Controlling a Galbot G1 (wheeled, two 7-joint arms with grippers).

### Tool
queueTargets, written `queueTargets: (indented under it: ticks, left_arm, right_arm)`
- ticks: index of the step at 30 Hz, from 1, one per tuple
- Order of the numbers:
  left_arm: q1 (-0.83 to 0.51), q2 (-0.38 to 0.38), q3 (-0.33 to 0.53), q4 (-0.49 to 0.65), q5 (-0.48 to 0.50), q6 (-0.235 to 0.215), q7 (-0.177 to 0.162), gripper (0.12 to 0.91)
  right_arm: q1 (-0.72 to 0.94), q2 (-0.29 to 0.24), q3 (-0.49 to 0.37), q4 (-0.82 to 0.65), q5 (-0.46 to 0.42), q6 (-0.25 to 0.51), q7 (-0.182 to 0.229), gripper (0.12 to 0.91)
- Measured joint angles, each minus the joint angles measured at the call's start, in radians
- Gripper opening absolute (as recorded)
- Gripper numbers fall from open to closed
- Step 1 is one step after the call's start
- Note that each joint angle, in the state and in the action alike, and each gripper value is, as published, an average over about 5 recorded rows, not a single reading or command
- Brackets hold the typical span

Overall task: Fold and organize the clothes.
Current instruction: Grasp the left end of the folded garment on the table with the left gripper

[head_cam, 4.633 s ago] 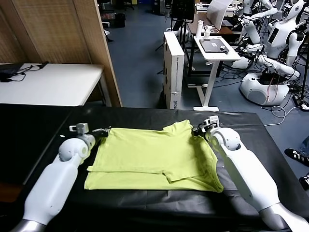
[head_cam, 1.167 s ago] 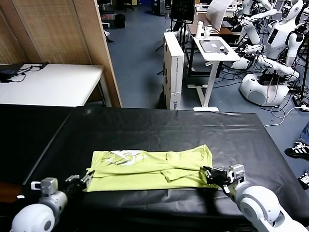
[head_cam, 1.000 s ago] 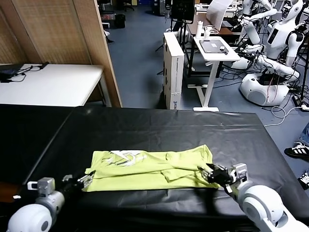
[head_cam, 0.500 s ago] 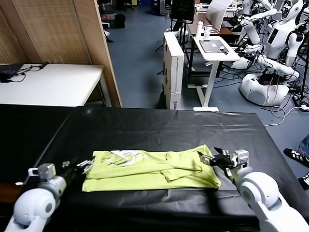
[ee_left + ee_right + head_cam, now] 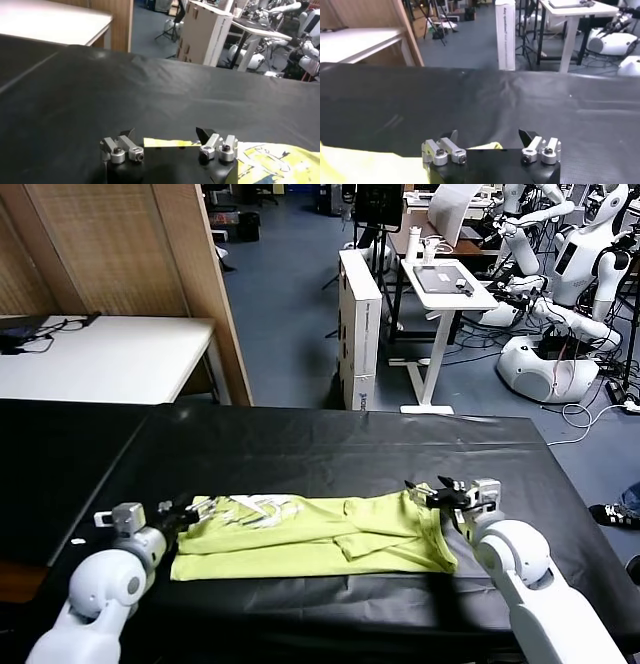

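The lime-green thin T-shirt (image 5: 315, 534) lies folded mid-frame; left gripper (image 5: 185, 511) and right gripper (image 5: 432, 493), both wide open and empty, flank it, likely for regrasping.

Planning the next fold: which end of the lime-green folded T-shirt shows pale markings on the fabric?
The end by the open left gripper: the lime-green folded T-shirt shows whitish marks there, while the end by the right gripper is plain.

right pincer (image 5: 487, 136) agape, T-shirt (image 5: 365, 167) beneath

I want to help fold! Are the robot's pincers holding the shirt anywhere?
No. Both the left pincer and right pincer are open at the shirt's far corners.
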Motion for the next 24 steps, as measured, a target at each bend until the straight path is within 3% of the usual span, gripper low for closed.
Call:
queueTargets:
  ticks: [12,15,19,24]
  left_arm:
    - [0.003,-0.003,-0.003,0.042,0.005,-0.014,0.0,0.898]
    - [0.006,-0.006,-0.003,0.042,0.004,-0.014,0.0,0.846]
    - [0.009,-0.007,-0.003,0.042,0.004,-0.014,0.0,0.697]
    - [0.018,-0.008,-0.003,0.04,0.003,-0.016,0.001,0.406]
  right_arm:
    - [0.0,0.008,-0.005,-0.022,-0.009,0.0,-0.006,0.898]
    - [0.0,0.009,-0.006,-0.023,-0.01,0.0,-0.008,0.856]
    - [-0.001,0.01,-0.005,-0.023,-0.012,0.0,-0.01,0.743]
    - [-0.004,0.012,-0.005,-0.026,-0.016,0.001,-0.013,0.556]
